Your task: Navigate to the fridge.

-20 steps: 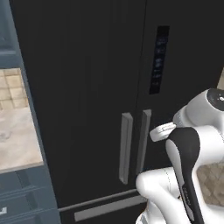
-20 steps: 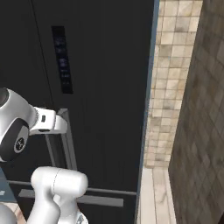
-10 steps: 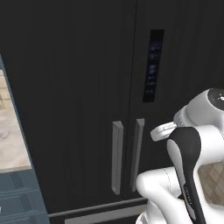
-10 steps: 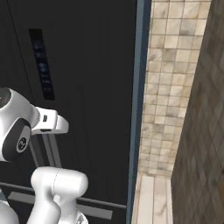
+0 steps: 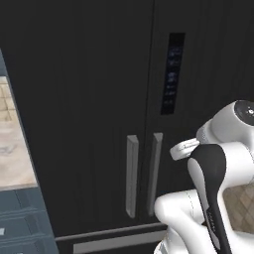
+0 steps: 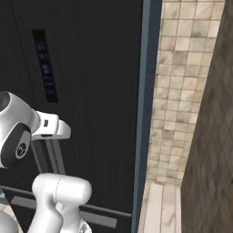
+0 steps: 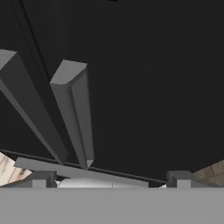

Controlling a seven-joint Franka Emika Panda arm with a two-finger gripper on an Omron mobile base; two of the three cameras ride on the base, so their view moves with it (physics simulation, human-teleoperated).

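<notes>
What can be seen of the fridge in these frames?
The fridge is a tall matte-black appliance with two doors, both shut. Two vertical grey bar handles flank the centre seam, and the hand view looks down along them. A narrow dark panel with bluish icons sits on the right door. A grey strip runs across its base. A blue upright edge borders its right side next to a tiled wall. Nothing is seen touching it; the hand hangs in front, apart.
</notes>
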